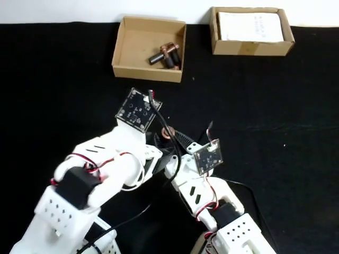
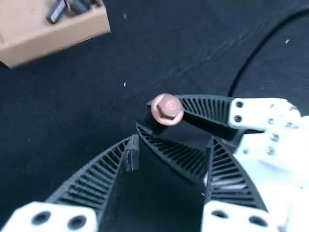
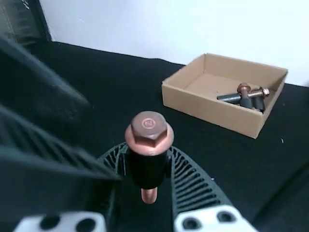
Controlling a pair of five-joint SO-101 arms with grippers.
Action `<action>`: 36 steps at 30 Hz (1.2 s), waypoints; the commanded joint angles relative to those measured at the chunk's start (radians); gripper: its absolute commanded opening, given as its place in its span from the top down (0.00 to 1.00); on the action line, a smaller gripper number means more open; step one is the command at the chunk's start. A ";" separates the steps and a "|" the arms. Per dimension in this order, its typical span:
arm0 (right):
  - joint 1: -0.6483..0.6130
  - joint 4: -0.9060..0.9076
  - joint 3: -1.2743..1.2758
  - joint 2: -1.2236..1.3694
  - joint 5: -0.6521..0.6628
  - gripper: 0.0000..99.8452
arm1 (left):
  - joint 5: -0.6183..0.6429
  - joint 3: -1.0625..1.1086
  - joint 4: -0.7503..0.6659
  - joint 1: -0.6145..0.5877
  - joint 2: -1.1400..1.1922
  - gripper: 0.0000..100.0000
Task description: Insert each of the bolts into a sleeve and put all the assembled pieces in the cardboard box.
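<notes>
Right wrist view: right gripper (image 3: pixel 146 159) pinches the black sleeve (image 3: pixel 145 175), bolt (image 3: pixel 147 128) seated through it, well apart from the box (image 3: pixel 212 108). Left gripper (image 2: pixel 172 142) is spread, equally far from the box. The piece looks rigid, dense and probably slick, so grip the sleeve's middle.

Two robot arms: left arm (image 1: pixel 100 169) and right arm (image 1: pixel 204 190). Two containers of cardboard: one cardboard box (image 1: pixel 145 73) with hardware inside and one second box (image 1: pixel 249 47). One white sheet (image 1: pixel 250 26), lying in the second box. One copper bolt (image 3: pixel 147 128) seated in one black sleeve (image 3: pixel 146 171), outside both containers. Assembled pieces (image 1: pixel 165 55) in the cardboard box: two copper heads countable; any further piece cannot be told.
</notes>
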 commanded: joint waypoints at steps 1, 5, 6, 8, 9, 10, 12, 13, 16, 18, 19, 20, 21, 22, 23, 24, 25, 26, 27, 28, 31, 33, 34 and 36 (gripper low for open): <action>0.058 0.002 0.119 -0.019 0.000 0.99 | 0.023 -0.177 0.021 -0.097 -0.001 0.79; 0.154 0.008 0.019 -0.019 0.000 0.99 | 0.061 -0.282 -0.037 -0.352 -0.005 0.86; 0.170 0.008 -0.031 -0.018 0.000 0.99 | 0.061 -0.278 -0.064 -0.421 -0.007 0.89; 0.179 0.008 -0.147 -0.010 -0.002 0.99 | 0.061 -0.251 -0.087 -0.547 -0.002 0.94; 0.179 0.008 -0.200 0.013 -0.002 0.99 | 0.061 -0.213 -0.087 -0.591 -0.005 0.97; 0.180 0.008 -0.257 0.054 -0.002 0.99 | 0.061 -0.168 -0.094 -0.616 -0.007 0.99; 0.194 0.004 -0.363 0.182 0.003 0.99 | 0.060 -0.053 -0.101 -0.647 -0.007 0.99; 0.209 0.001 -0.417 0.265 0.002 0.99 | 0.060 0.013 -0.112 -0.657 -0.007 0.99; 0.249 -0.059 -0.602 0.538 0.005 0.99 | 0.060 0.226 -0.212 -0.668 -0.010 0.99; 0.262 -0.130 -0.722 0.711 0.006 0.99 | 0.035 0.348 -0.304 -0.682 -0.008 0.99; 0.262 -0.156 -0.780 0.794 0.006 0.99 | 0.011 0.415 -0.371 -0.684 -0.008 0.99; 0.262 -0.174 -0.842 0.878 0.006 0.99 | -0.017 0.487 -0.446 -0.684 -0.008 0.99; 0.260 -0.189 -0.901 0.963 0.008 0.99 | -0.046 0.558 -0.528 -0.687 -0.008 0.99; 0.260 -0.202 -0.961 1.050 0.008 0.99 | -0.077 0.634 -0.618 -0.687 -0.008 0.99; 0.260 -0.216 -1.023 1.132 0.008 0.99 | -0.103 0.705 -0.713 -0.687 -0.007 0.99; 0.260 -0.231 -1.086 1.214 0.008 0.99 | -0.124 0.779 -0.816 -0.687 -0.007 0.99; 0.260 -0.248 -1.147 1.290 0.008 0.99 | -0.140 0.845 -0.919 -0.687 -0.005 0.99; 0.262 -0.265 -1.210 1.365 0.008 0.99 | -0.150 0.906 -1.011 -0.687 -0.002 0.99; 0.262 -0.280 -1.274 1.437 0.008 0.99 | -0.152 0.964 -1.096 -0.687 -0.002 0.99; 0.262 -0.289 -1.339 1.506 0.008 0.99 | -0.150 1.012 -1.160 -0.685 -0.002 0.99; 0.262 -0.292 -1.531 1.696 0.008 0.99 | -0.150 1.043 -1.234 -0.694 -0.007 0.99; 0.262 -0.294 -1.670 1.822 0.008 0.99 | -0.149 1.043 -1.234 -0.710 -0.007 0.99; 0.262 -0.294 -1.747 1.886 0.008 0.99 | -0.149 1.044 -1.234 -0.714 -0.007 0.99; 0.262 -0.289 -1.894 2.005 0.009 0.99 | -0.149 1.046 -1.234 -0.714 -0.007 0.99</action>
